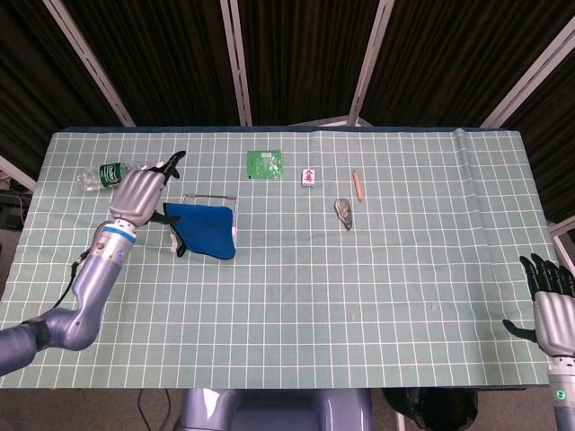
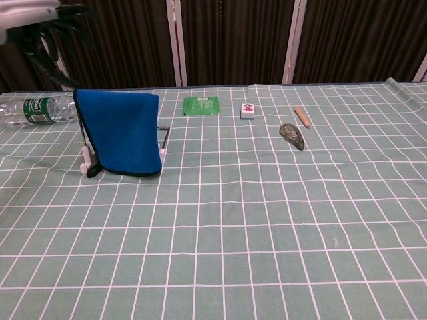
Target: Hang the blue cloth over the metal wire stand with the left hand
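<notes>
A green tablecloth with a white grid covers the table and fills most of both views. In the lower left of the head view the silver left arm reaches up to the left hand, which hangs just left of the stand with its dark fingers spread and nothing in them; in the chest view only its blurred edge shows in the upper left corner. The blue cloth is draped over the top of the metal wire stand at centre left of the chest view, hanging down its front almost to the table, with a white foot of the stand showing at its lower left. From above, the cloth lies across the frame of the stand.

The right hand sits in the lower right corner of the head view, off the table edge, fingers apart and empty.

A clear plastic water bottle with a green label lies on its side at the far left. Along the back of the table, left to right, lie a flat green packet, a small white tile with a red mark, a dark oval object and a short tan wooden stick.
</notes>
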Robot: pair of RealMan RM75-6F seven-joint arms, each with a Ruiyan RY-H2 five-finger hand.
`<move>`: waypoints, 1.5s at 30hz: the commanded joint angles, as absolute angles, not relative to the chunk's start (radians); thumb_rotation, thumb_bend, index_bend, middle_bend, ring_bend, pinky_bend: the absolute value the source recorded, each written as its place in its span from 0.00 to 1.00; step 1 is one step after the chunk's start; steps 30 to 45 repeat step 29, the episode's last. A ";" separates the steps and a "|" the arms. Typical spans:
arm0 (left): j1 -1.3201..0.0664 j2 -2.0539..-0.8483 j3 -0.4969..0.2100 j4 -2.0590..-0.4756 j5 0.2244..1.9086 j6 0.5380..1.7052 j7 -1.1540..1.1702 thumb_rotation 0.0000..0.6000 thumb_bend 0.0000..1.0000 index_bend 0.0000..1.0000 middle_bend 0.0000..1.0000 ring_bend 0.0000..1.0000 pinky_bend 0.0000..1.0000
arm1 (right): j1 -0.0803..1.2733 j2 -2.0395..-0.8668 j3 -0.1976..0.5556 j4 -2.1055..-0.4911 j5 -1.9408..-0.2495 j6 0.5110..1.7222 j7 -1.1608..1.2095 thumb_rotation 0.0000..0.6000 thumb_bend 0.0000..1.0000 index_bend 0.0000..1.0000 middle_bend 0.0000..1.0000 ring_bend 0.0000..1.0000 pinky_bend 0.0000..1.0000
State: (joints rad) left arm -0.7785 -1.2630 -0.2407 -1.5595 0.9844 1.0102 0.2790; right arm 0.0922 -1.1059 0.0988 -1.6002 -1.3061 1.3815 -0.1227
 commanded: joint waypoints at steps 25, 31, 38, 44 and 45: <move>-0.224 -1.165 0.091 -1.717 1.453 1.601 0.178 1.00 0.00 0.00 0.00 0.00 0.00 | 0.087 -1.143 0.067 -1.514 -1.575 1.542 0.001 1.00 0.00 0.00 0.00 0.00 0.00; -0.218 -1.163 0.077 -1.711 1.473 1.594 0.173 1.00 0.00 0.00 0.00 0.00 0.00 | 0.080 -1.141 0.067 -1.517 -1.577 1.556 -0.010 1.00 0.00 0.00 0.00 0.00 0.00; -0.218 -1.163 0.077 -1.711 1.473 1.594 0.173 1.00 0.00 0.00 0.00 0.00 0.00 | 0.080 -1.141 0.067 -1.517 -1.577 1.556 -0.010 1.00 0.00 0.00 0.00 0.00 0.00; -0.218 -1.163 0.077 -1.711 1.473 1.594 0.173 1.00 0.00 0.00 0.00 0.00 0.00 | 0.080 -1.141 0.067 -1.517 -1.577 1.556 -0.010 1.00 0.00 0.00 0.00 0.00 0.00; -0.218 -1.163 0.077 -1.711 1.473 1.594 0.173 1.00 0.00 0.00 0.00 0.00 0.00 | 0.080 -1.141 0.067 -1.517 -1.577 1.556 -0.010 1.00 0.00 0.00 0.00 0.00 0.00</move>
